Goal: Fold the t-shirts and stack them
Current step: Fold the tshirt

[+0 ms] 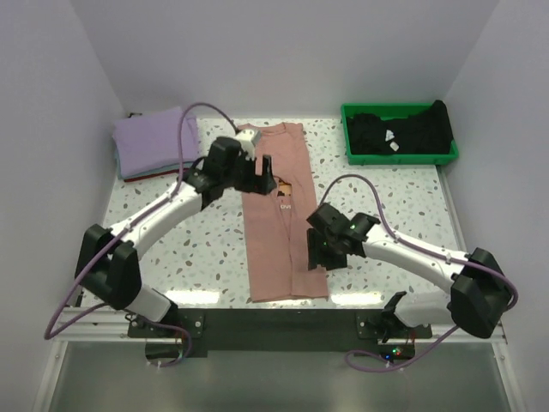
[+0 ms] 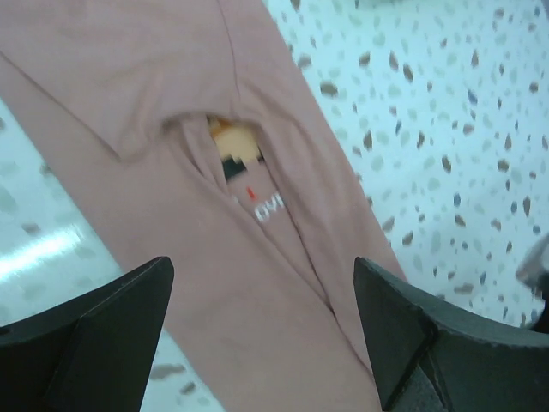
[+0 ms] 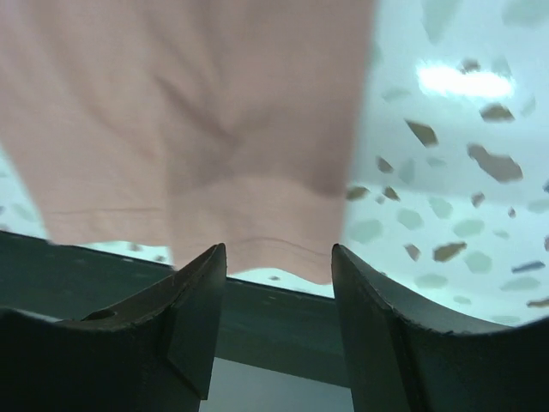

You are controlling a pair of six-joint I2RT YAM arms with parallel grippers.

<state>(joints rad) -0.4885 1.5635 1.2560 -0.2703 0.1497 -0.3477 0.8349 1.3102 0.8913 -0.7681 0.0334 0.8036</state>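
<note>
Pink shirt (image 1: 273, 245), long strip running near-to-far: right gripper (image 1: 316, 259) at its near end, left gripper (image 1: 264, 176) over the chest print (image 1: 281, 190) (both jaws spread, empty).

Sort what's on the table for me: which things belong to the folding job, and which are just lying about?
Job:
salmon-pink t-shirt, folded lengthwise mid-table
lavender t-shirt, folded at the far left
black clothing, bunched in the green tray

Lying about:
green tray, far right, merely holding the black clothing
</note>
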